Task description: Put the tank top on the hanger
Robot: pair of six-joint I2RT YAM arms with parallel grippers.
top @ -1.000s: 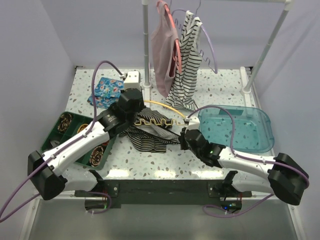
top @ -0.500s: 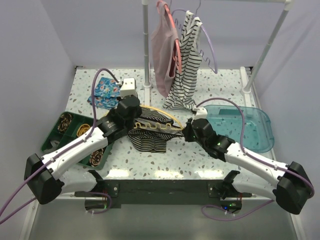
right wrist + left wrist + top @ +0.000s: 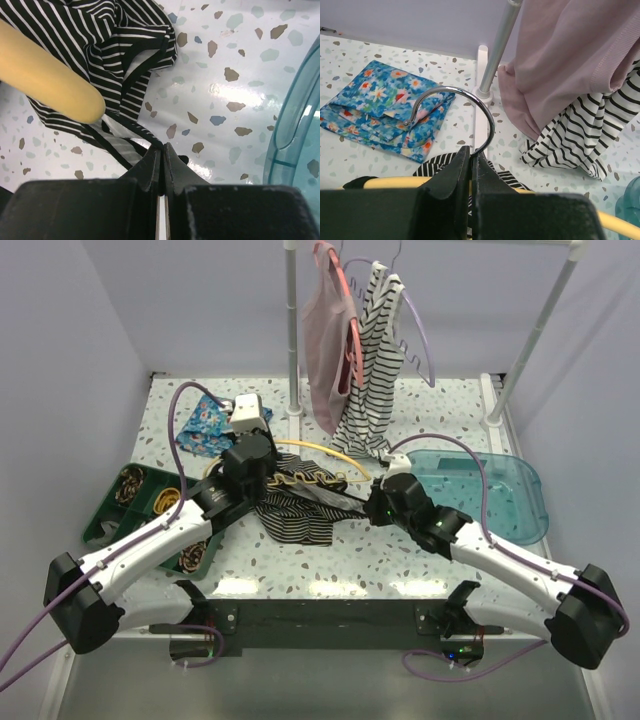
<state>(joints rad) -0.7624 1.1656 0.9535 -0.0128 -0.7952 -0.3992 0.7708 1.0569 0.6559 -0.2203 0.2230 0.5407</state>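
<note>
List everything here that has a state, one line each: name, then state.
hanger, held at its hook stem, high over the table.
tank top, bunched on the table, not yet hung.
left gripper, shut on the hanger's hook stem.
right gripper, shut on a tank top strap.
pink top, hanging on the rack.
striped garment, hanging beside it.
floral cloth, folded flat.

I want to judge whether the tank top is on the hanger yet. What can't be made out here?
Left wrist: the left gripper's body hides the hanger's lower bar and most of the tank top.
Top view: that gripper covers the hanger's middle, so fabric threaded there would be hidden.
Right wrist: the hanger runs off the left edge; the right gripper hides the fabric it pinches.
</note>
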